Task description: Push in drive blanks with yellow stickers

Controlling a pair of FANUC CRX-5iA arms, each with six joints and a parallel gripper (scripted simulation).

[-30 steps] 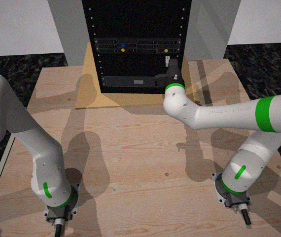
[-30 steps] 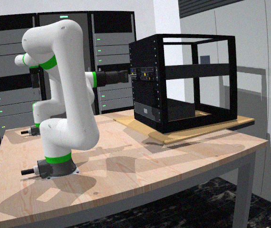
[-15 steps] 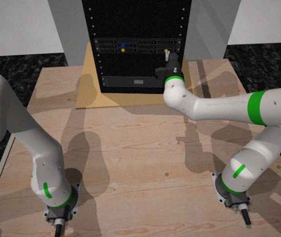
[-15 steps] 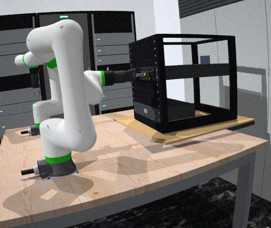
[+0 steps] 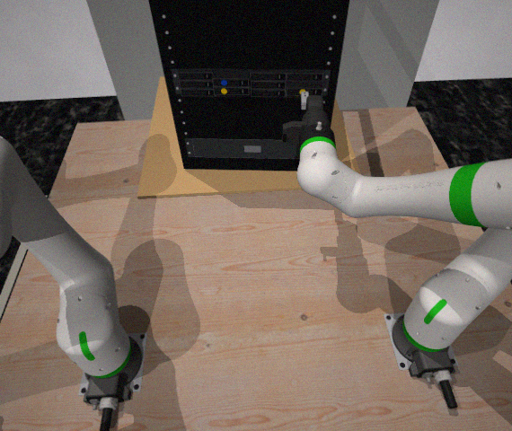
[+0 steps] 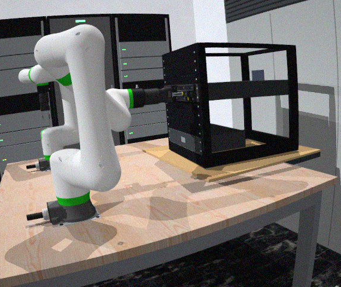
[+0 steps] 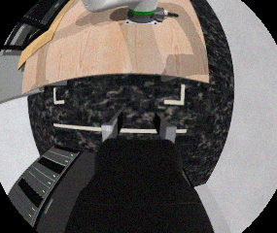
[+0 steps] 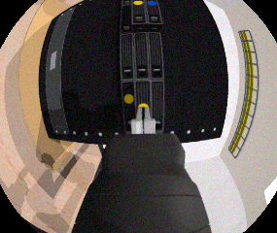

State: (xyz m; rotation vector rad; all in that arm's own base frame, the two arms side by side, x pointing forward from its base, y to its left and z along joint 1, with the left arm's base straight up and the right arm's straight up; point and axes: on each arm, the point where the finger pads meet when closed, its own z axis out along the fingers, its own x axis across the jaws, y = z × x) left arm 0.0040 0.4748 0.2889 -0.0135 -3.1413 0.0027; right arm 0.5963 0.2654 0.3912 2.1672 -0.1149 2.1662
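Near the desk's (image 5: 247,287) (image 6: 152,241) (image 7: 104,49) (image 8: 7,121) far edge, closed right fingers (image 5: 304,94) (image 6: 176,92) meet a stickered blank (image 5: 303,91) (image 6: 182,93) (image 8: 143,105) — likely stiff, best pushed squarely, ungripped (the unfastened rack (image 5: 247,37) (image 6: 204,123) (image 8: 191,73) could tip).

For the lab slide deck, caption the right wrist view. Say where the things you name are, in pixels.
Shut end effector (image 5: 304,93) (image 8: 143,109) before a yellow sticker (image 5: 302,91) (image 8: 143,105) on the black rack (image 5: 247,37) (image 6: 201,123) (image 8: 191,73).

One black open-frame equipment rack (image 6: 292,98), upright on a tan wooden board (image 6: 232,173); right arm (image 6: 91,101) extended to its front.
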